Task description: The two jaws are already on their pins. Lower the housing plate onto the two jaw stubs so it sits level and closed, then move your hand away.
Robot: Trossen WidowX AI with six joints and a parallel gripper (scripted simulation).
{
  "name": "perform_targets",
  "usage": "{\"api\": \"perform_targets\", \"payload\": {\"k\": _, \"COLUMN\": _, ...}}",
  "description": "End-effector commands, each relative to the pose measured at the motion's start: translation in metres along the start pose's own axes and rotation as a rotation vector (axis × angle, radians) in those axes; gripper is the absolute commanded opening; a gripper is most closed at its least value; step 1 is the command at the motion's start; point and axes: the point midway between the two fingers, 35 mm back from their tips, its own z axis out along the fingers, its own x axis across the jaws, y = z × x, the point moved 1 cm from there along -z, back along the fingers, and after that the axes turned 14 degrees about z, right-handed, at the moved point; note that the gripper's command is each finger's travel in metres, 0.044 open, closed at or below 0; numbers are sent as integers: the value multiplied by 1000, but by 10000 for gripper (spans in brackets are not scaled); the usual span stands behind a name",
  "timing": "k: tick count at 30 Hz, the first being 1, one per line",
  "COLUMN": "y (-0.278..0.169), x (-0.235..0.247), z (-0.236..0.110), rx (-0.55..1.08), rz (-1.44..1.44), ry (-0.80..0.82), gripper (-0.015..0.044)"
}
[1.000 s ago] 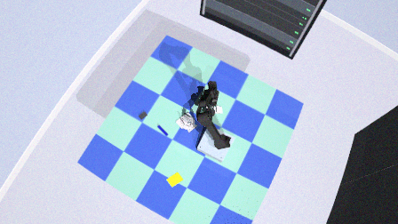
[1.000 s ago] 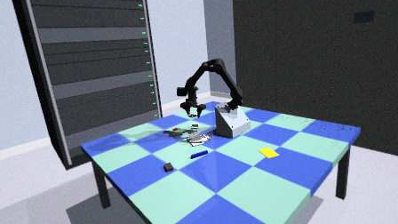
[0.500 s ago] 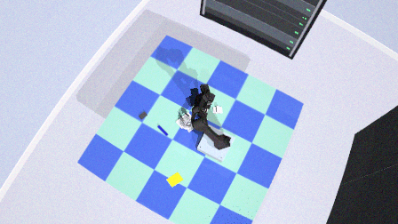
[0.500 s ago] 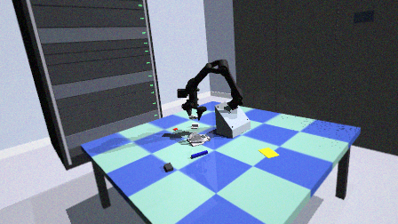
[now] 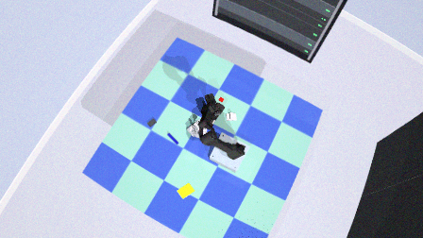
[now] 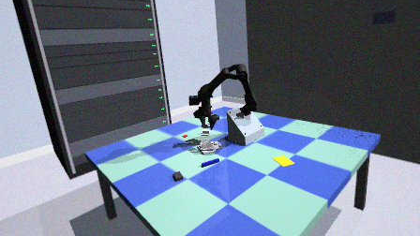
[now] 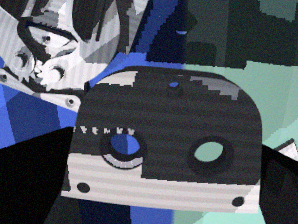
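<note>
The housing plate (image 7: 210, 117) is a flat grey piece with a rounded far edge, two large holes and smaller corner holes. My gripper (image 7: 164, 145) (image 6: 206, 126) is shut on it, one dark finger at each side, and holds it above the table. The pale jaw assembly (image 5: 193, 128) (image 6: 208, 147) (image 7: 60, 92) lies on the table. In the wrist view its two round stubs, with gear teeth between them, show at the upper left, beyond the plate's left edge and not under its holes. The arm partly covers the assembly in the top view.
A blue bar (image 5: 173, 138) (image 6: 210, 163), a dark block (image 5: 151, 122) (image 6: 177, 176) and a yellow square (image 5: 186, 191) (image 6: 283, 161) lie around. A small white piece (image 5: 230, 116) (image 6: 205, 133) and a red one (image 5: 221, 99) (image 6: 185, 136) lie behind the assembly. The arm's grey pedestal (image 6: 253, 135) stands nearby.
</note>
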Motion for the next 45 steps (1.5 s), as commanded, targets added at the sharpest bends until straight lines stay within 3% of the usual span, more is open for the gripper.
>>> {"api": "perform_targets", "payload": {"k": 1, "y": 0, "x": 14, "z": 0, "rx": -3, "rz": 47, "ry": 6, "gripper": 351}}
{"api": "perform_targets", "payload": {"k": 23, "y": -12, "x": 84, "z": 9, "rx": 25, "rz": 286, "ry": 41, "gripper": 351}}
{"api": "perform_targets", "payload": {"k": 45, "y": -12, "x": 86, "z": 9, "rx": 26, "rz": 294, "ry": 42, "gripper": 351}}
